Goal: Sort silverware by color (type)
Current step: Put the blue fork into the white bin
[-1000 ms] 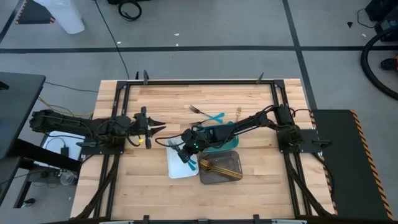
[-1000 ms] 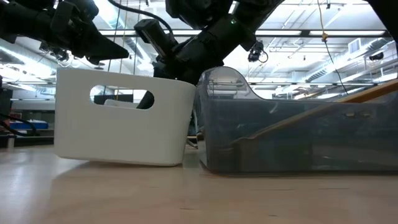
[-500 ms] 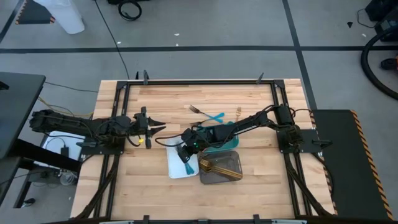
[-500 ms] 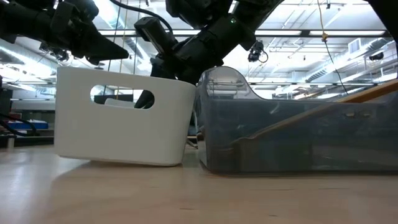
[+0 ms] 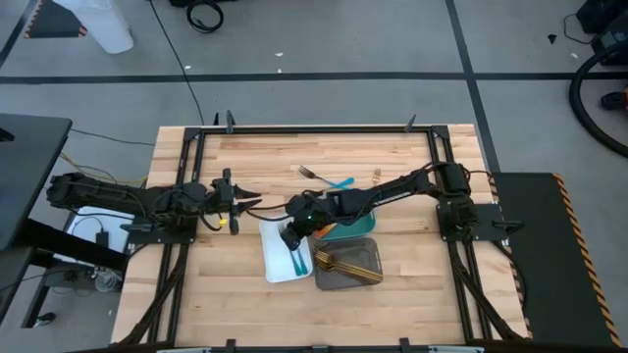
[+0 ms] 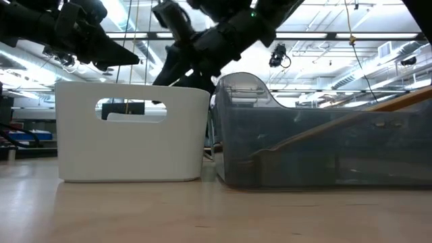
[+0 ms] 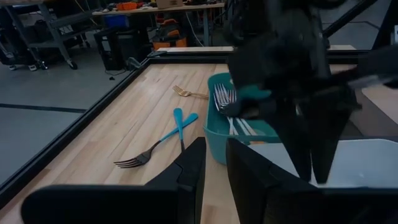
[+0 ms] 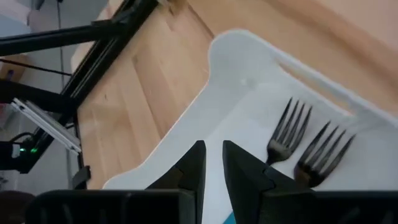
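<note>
Silverware is spread over three trays and the bare wood in the middle of the table [image 5: 235,284]. The right gripper [image 5: 289,234] hangs over the upper end of the white tray [image 5: 277,267], its two fingers [image 8: 193,163] a narrow gap apart with nothing between them. Below it, inside the white tray, lie two forks [image 8: 308,146] side by side, tines pointing away from the gripper, and the high view shows a blue handle [image 5: 298,261] running along the tray floor. The right arm [image 5: 392,191] stretches in from the right edge of the table, crossing above the teal tray [image 5: 345,231].

The teal tray sits just right of the white one and holds several silver forks [image 7: 229,104] bunched together. Beside both, nearer the front edge, the grey tray [image 5: 365,263] holds the gold forks [image 5: 339,263].

On the wood beyond the teal tray lie a blue-handled fork [image 7: 152,149] and a blue-handled utensil [image 7: 179,121] crossing each other, and a gold fork [image 7: 189,93] farther back on its own.

The left gripper [image 5: 250,204] waits above the table left of the white tray, pointing toward the trays, fingers [image 7: 193,171] slightly parted and holding nothing. In the low view the white tray [image 6: 128,131] and grey tray [image 6: 324,142] stand side by side on the table.
</note>
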